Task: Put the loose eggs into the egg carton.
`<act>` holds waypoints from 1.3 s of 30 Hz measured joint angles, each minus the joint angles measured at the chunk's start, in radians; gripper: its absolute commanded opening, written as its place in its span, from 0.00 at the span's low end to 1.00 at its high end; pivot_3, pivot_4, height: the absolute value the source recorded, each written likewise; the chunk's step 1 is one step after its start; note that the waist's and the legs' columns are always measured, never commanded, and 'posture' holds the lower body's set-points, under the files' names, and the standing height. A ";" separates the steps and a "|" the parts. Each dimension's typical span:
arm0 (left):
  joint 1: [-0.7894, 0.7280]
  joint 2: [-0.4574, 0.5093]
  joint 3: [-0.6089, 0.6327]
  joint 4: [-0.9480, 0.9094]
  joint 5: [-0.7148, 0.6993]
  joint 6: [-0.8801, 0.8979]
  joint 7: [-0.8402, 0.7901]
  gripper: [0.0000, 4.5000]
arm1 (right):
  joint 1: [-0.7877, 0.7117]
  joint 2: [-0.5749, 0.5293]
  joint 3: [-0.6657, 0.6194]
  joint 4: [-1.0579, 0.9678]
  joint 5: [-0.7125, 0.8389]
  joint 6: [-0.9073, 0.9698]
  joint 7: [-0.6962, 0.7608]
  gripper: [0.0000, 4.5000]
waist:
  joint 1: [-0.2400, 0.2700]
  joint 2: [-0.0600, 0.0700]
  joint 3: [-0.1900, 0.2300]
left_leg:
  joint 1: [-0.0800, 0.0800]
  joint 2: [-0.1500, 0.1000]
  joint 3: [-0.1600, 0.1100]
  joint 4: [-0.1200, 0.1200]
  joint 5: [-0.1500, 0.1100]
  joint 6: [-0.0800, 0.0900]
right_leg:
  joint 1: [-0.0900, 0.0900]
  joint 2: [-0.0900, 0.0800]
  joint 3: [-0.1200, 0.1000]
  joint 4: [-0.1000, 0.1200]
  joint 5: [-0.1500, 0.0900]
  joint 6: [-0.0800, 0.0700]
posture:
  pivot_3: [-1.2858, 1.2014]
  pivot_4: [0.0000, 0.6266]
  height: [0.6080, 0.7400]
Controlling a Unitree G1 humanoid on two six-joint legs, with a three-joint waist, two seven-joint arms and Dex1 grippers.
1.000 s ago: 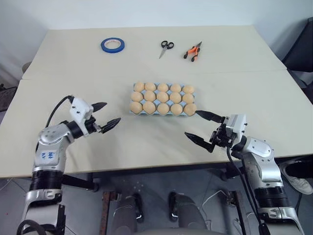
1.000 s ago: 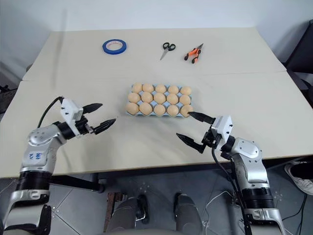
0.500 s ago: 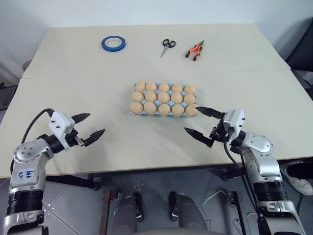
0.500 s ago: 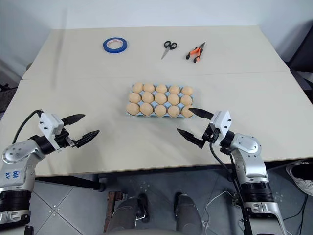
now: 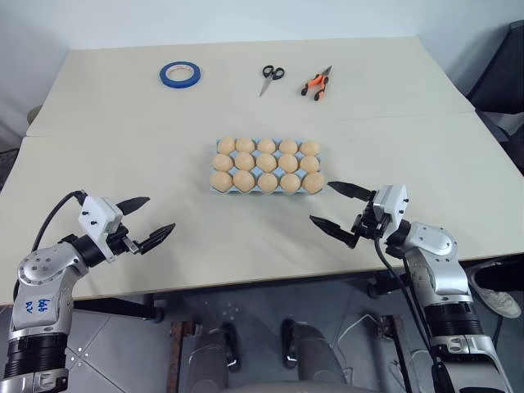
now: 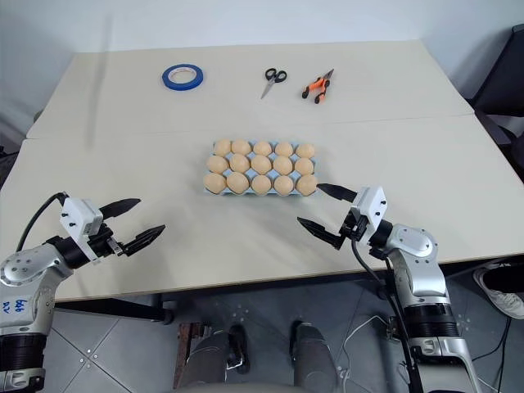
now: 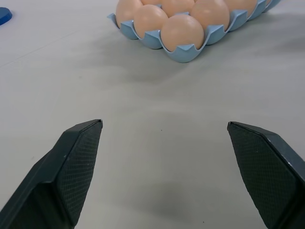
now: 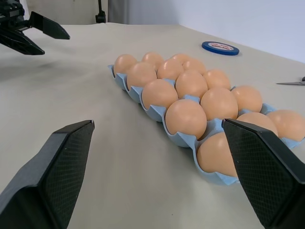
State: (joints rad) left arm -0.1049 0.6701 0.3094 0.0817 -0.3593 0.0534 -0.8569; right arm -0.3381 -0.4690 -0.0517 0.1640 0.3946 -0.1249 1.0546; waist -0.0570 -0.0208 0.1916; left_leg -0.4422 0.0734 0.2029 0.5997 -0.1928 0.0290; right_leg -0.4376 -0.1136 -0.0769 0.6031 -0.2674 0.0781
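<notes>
The light blue egg carton point(image 5: 268, 194) lies at the middle of the table, and tan-brown eggs point(image 5: 267, 162) sit in all the cups I can see. The loose eggs are out of view. My left gripper point(image 5: 160, 214) hovers open and empty near the table's front left, well away from the carton. Its fingers point(image 7: 78, 157) frame bare tabletop, with the carton's corner point(image 7: 183, 53) beyond them. My right gripper point(image 5: 320, 202) is open and empty just off the carton's near right corner. Between its fingers point(image 8: 62, 162) the carton wall point(image 8: 183, 140) shows close by.
At the far side of the table lie a blue tape roll point(image 5: 181, 74), scissors point(image 5: 269, 77) and orange-handled pliers point(image 5: 314, 83). A seam point(image 5: 123, 131) runs across the table behind the carton. A dark chair point(image 5: 501, 82) stands off the table's right.
My left gripper has drawn back from beside the carton toward the table's front left edge, still open. The right gripper has kept its place. The whole view shifted slightly.
</notes>
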 measured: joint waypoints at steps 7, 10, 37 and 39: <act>0.007 -0.004 0.000 -0.029 -0.007 0.001 0.018 0.99 | -0.005 0.000 0.000 0.006 -0.002 -0.001 0.003 1.00 | 0.000 0.000 0.000 | 0.000 0.000 0.000 0.000 0.000 0.000 | 0.000 0.000 0.000 0.000 0.000 0.000 | 0.52 0.24 1.00; 0.007 -0.015 0.000 -0.029 -0.007 0.001 0.027 0.99 | -0.008 0.000 0.000 0.009 -0.008 -0.001 0.003 1.00 | 0.000 0.000 0.000 | 0.000 0.000 0.000 0.000 0.000 0.000 | 0.000 0.000 0.000 0.000 0.000 0.000 | 0.52 0.24 1.00; 0.012 -0.026 0.000 -0.036 -0.009 0.001 0.035 0.99 | -0.018 0.000 0.000 0.077 -0.012 -0.045 0.031 1.00 | 0.000 0.000 0.000 | 0.000 0.000 0.000 0.004 0.000 0.000 | 0.000 0.000 0.000 0.004 0.000 0.000 | 0.52 0.24 1.00; 0.012 -0.028 0.000 -0.036 -0.009 0.000 0.035 0.99 | -0.018 0.000 0.000 0.077 -0.012 -0.045 0.031 1.00 | 0.000 0.000 0.000 | 0.000 0.000 0.000 0.004 0.000 0.000 | 0.000 0.000 0.000 0.004 0.000 0.000 | 0.52 0.24 1.00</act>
State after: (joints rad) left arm -0.0926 0.6425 0.3094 0.0453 -0.3686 0.0539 -0.8221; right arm -0.3564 -0.4690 -0.0517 0.2409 0.3825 -0.1694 1.0857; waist -0.0569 -0.0209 0.1915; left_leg -0.4420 0.0737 0.2029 0.6039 -0.1926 0.0289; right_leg -0.4376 -0.1136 -0.0765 0.6075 -0.2673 0.0782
